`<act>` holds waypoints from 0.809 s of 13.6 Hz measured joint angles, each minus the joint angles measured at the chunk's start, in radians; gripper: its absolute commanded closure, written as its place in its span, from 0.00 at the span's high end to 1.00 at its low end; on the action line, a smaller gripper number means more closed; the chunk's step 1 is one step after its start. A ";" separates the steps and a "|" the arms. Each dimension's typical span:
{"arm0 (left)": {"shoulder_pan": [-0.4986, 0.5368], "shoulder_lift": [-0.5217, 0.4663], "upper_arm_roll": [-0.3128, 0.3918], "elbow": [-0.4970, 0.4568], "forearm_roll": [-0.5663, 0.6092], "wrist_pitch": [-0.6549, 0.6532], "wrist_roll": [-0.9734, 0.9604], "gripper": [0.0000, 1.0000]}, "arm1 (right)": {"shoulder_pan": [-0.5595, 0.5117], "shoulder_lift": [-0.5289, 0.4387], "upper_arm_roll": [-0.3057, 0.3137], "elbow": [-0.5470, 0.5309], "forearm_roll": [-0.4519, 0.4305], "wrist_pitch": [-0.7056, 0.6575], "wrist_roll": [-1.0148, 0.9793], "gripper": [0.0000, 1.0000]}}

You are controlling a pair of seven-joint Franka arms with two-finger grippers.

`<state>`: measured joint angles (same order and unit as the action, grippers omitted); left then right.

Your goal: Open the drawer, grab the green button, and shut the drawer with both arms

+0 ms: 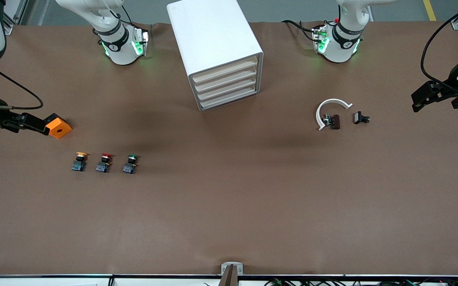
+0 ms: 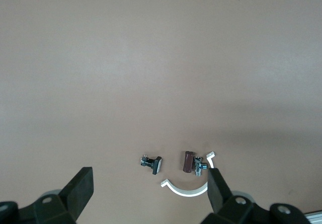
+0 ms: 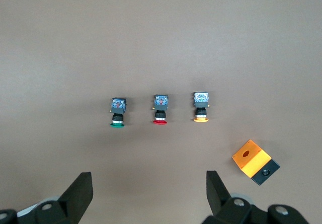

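Observation:
The white cabinet (image 1: 217,43) stands at the robots' edge of the table, between the two bases. Its four cream drawer fronts (image 1: 227,83) are all shut. The green-capped button (image 1: 130,163) lies on the table beside a red-capped one (image 1: 104,162) and a yellow-capped one (image 1: 79,161). It also shows in the right wrist view (image 3: 117,114). My right gripper (image 1: 40,125) is open and empty, up in the air next to an orange block (image 1: 59,126); its own view (image 3: 148,194) shows the jaws wide apart. My left gripper (image 1: 422,99) is open and empty at the left arm's end of the table (image 2: 151,194).
A white curved piece (image 1: 330,109), a brown part (image 1: 334,121) and a small black part (image 1: 360,118) lie toward the left arm's end. They also show in the left wrist view: the curved piece (image 2: 183,190), the brown part (image 2: 188,161) and the black part (image 2: 153,162).

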<state>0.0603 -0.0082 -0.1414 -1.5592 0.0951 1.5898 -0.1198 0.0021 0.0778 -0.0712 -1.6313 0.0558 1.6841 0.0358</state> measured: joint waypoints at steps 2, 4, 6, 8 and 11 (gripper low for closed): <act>0.000 0.000 0.003 -0.001 0.000 0.000 0.000 1.00 | 0.000 -0.005 0.001 0.000 -0.016 -0.020 -0.032 1.00; 0.000 0.001 0.003 -0.001 0.000 0.000 0.000 1.00 | 0.000 -0.005 0.001 0.000 -0.036 -0.032 -0.067 1.00; 0.000 0.001 0.003 -0.002 0.000 0.000 0.000 1.00 | 0.000 -0.005 0.001 0.013 -0.047 -0.043 -0.076 1.00; 0.000 0.001 0.003 -0.008 0.000 0.000 0.000 1.00 | 0.000 -0.006 0.000 0.055 -0.058 -0.085 -0.077 1.00; -0.004 0.001 0.003 -0.016 -0.008 0.000 0.001 1.00 | -0.001 -0.007 0.000 0.117 -0.063 -0.149 -0.077 1.00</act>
<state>0.0562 -0.0072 -0.1387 -1.5751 0.0866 1.5897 -0.1189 0.0016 0.0709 -0.0713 -1.5142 -0.0067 1.5348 -0.0412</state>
